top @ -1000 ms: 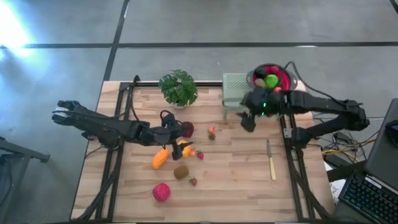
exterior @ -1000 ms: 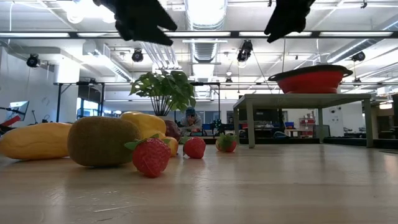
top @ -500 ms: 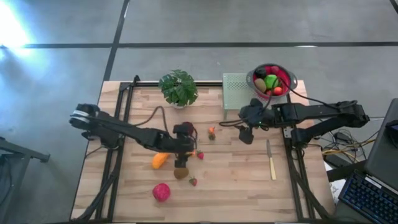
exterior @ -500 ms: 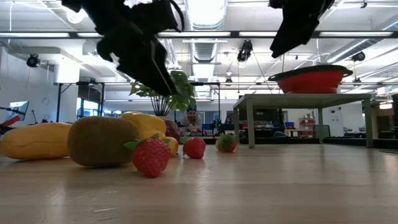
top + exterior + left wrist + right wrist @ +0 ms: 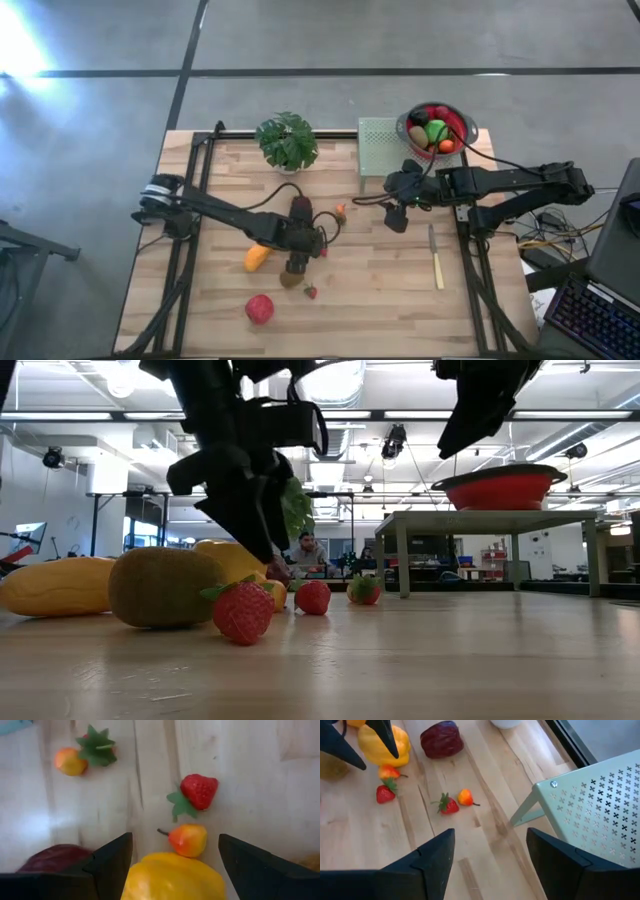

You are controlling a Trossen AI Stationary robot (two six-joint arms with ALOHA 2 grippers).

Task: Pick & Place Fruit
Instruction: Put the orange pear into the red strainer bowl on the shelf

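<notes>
Left gripper (image 5: 172, 865): jaws apart, empty, lowered over the fruit cluster mid-table, straddling a yellow fruit (image 5: 172, 877) with a small orange-red fruit (image 5: 188, 840) and a strawberry (image 5: 199, 791) just beyond. Right gripper (image 5: 398, 217): jaws apart, empty, raised beside the green perforated stand (image 5: 378, 145). More fruit sits in the red bowl (image 5: 458, 124).

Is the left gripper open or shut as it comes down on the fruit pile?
Open. In the left wrist view the left gripper's two dark fingers stand wide apart, with the yellow fruit between them, not yet clamped.
</notes>
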